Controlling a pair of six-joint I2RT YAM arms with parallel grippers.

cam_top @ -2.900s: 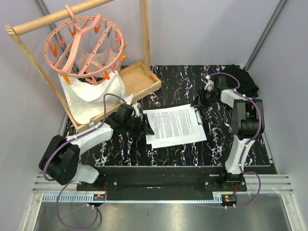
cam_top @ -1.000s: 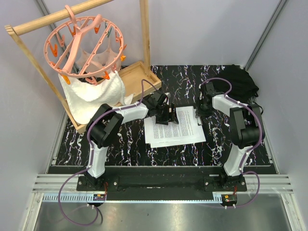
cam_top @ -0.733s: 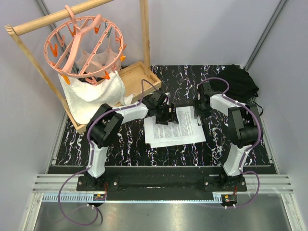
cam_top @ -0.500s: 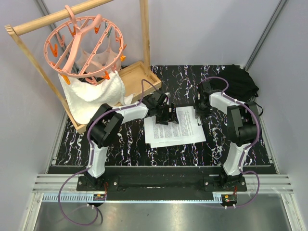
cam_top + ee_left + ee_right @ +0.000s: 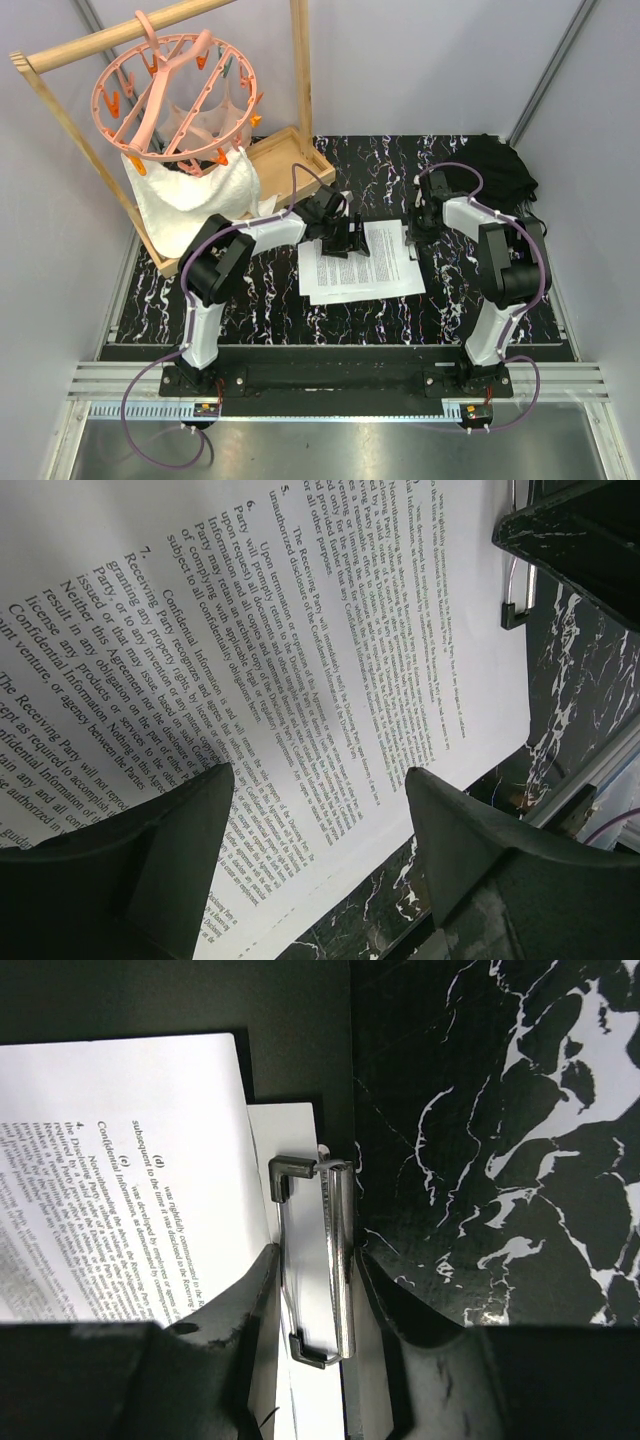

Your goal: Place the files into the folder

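Table [image 5: 250, 300]: black marble.
Folder [image 5: 300, 1000]: flat at centre, under files.
Files [image 5: 370, 275]: on folder, one edge at clip [image 5: 335, 1260].
Left gripper [image 5: 312, 785]: spread wide over the print; earlier beside the sheets.
Right gripper [image 5: 315, 1260]: pinching clip; earlier farther back.

The marbled table [image 5: 250, 300] bears the folder [image 5: 300, 1010], a wooden tray [image 5: 322, 165] — and a black bundle [image 5: 505, 165].

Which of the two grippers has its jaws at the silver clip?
The right gripper: its jaws stand on either side of the clip at the edge of the folder. The left gripper is wide open above the printed sheets.
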